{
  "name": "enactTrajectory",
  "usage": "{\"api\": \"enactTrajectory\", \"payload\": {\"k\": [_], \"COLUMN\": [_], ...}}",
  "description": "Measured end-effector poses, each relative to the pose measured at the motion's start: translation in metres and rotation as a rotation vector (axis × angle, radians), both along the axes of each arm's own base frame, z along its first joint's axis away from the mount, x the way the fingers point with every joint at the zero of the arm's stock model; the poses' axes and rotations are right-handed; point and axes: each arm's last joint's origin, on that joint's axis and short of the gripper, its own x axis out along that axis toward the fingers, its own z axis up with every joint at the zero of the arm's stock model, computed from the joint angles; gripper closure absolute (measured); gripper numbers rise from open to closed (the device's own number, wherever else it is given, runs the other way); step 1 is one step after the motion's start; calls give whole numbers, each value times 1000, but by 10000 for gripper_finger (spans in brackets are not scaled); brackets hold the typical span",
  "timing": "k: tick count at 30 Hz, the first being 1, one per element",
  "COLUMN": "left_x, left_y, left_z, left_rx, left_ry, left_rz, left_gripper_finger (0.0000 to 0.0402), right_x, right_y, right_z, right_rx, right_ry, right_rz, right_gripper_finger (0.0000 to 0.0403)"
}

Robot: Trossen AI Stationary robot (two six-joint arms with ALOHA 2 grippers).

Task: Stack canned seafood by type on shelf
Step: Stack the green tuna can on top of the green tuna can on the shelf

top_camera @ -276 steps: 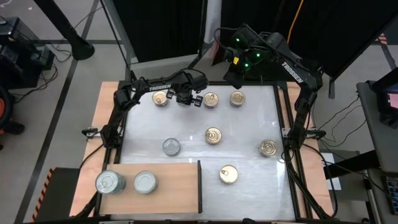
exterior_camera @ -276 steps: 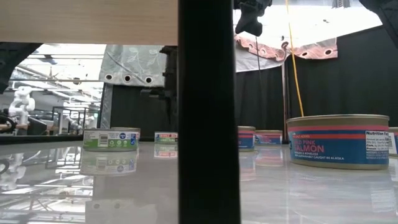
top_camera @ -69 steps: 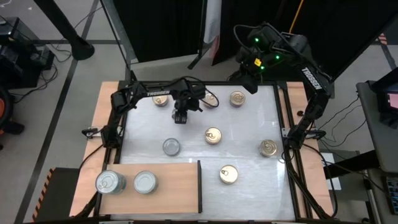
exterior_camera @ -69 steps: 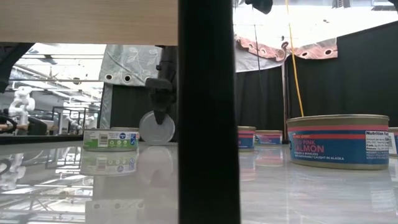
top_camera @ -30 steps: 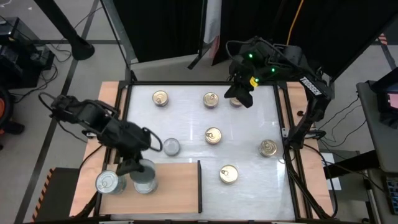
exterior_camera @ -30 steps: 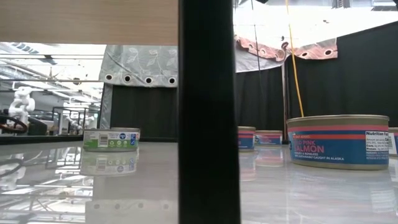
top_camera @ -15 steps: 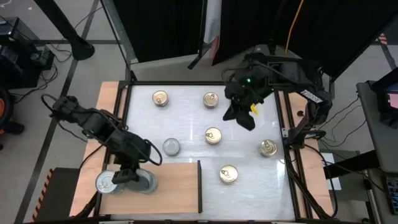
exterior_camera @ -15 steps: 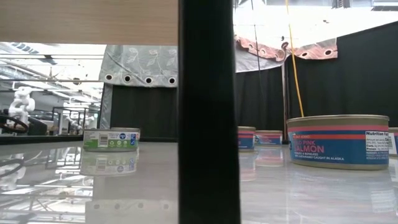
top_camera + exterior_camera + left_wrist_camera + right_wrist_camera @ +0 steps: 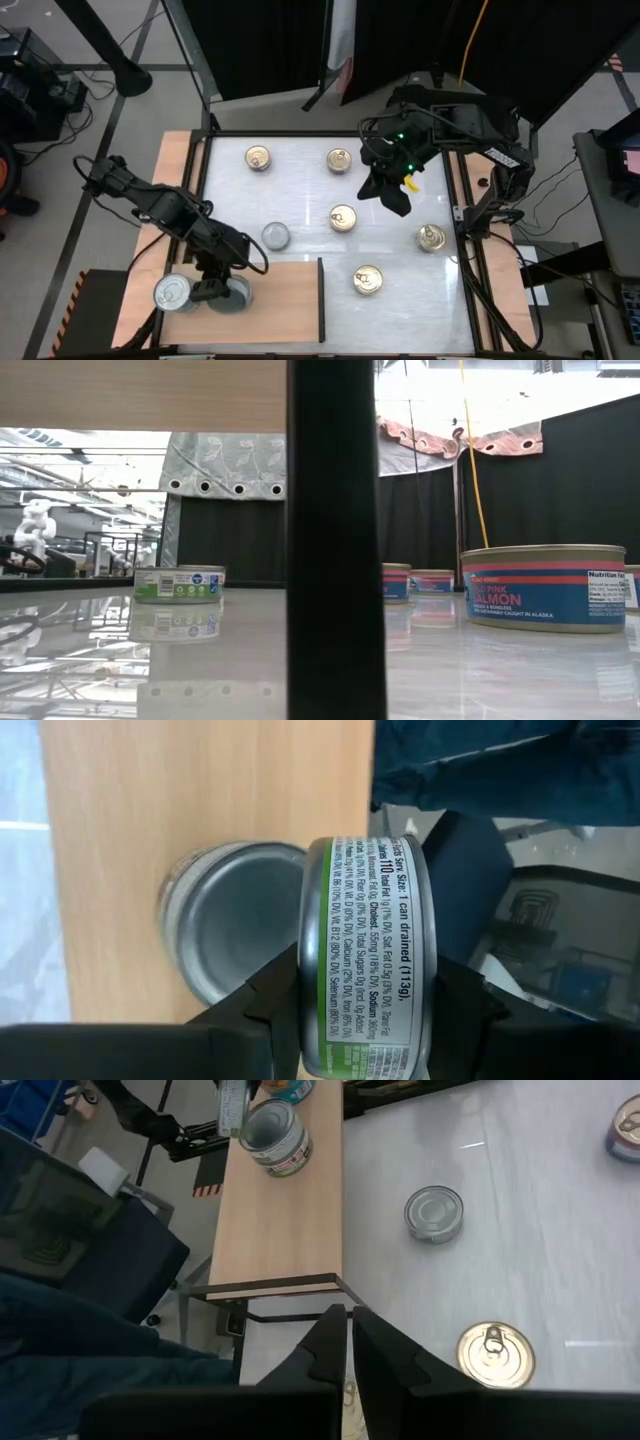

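Observation:
My left gripper [image 9: 212,290] is over the light-brown wooden shelf [image 9: 285,300] at the table's near left and is shut on a green-labelled tin [image 9: 365,960]. Beneath it a silver-lidded tin [image 9: 225,920] rests on the shelf, and another silver tin [image 9: 170,293] stands to its left. One silver tin [image 9: 275,236] and several gold-lidded tins [image 9: 343,217] stand on the white tabletop. My right gripper [image 9: 398,203] is shut and empty above the table's middle right, and its own view [image 9: 348,1342] shows its fingers together. My left gripper pinches the green-labelled tin by its two flat faces [image 9: 310,1010] between its two fingers. The fingers come from above, pointing down. The tin stands on edge, its label wall toward the wrist camera, over the silver tin on the shelf; whether the two touch cannot be told.
The shelf has a dark raised edge [image 9: 321,298] on its right side, which fills the middle of the low view [image 9: 335,540]. Gold tins stand at the far side [image 9: 258,157], the right side [image 9: 432,237] and the near middle [image 9: 367,280]. Dark frame rails run along the table's sides.
My left gripper has carried the on-edge tin a long way toward the table's near edge, over the right-hand silver tin on the shelf. My right gripper has gone from the far edge toward the table's middle.

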Motion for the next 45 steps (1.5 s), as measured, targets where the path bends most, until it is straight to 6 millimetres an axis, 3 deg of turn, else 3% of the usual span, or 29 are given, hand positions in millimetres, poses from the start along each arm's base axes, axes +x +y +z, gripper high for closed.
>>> {"api": "enactTrajectory", "payload": {"k": [8, 19, 38, 42, 45], "left_x": [0, 0, -5, -3, -1], "left_y": [2, 2, 9, 19, 29], "left_z": [-1, -1, -6, 8, 24], "left_rx": [50, 54, 155, 115, 119], "left_ry": [-1, 5, 49, 49, 4], "left_rz": [55, 59, 103, 206, 346], "left_gripper_finger": [241, 165, 173, 173, 173], "right_x": [1, 3, 3, 8, 25], "right_y": [0, 0, -1, -6, -14], "right_z": [1, 3, 3, -1, -12], "right_rx": [-6, -28, -52, -105, -109], "right_ry": [-13, -56, -68, -53, -28], "right_rz": [5, 23, 43, -11, -10], "right_gripper_finger": [390, 390, 390, 390, 391]}}
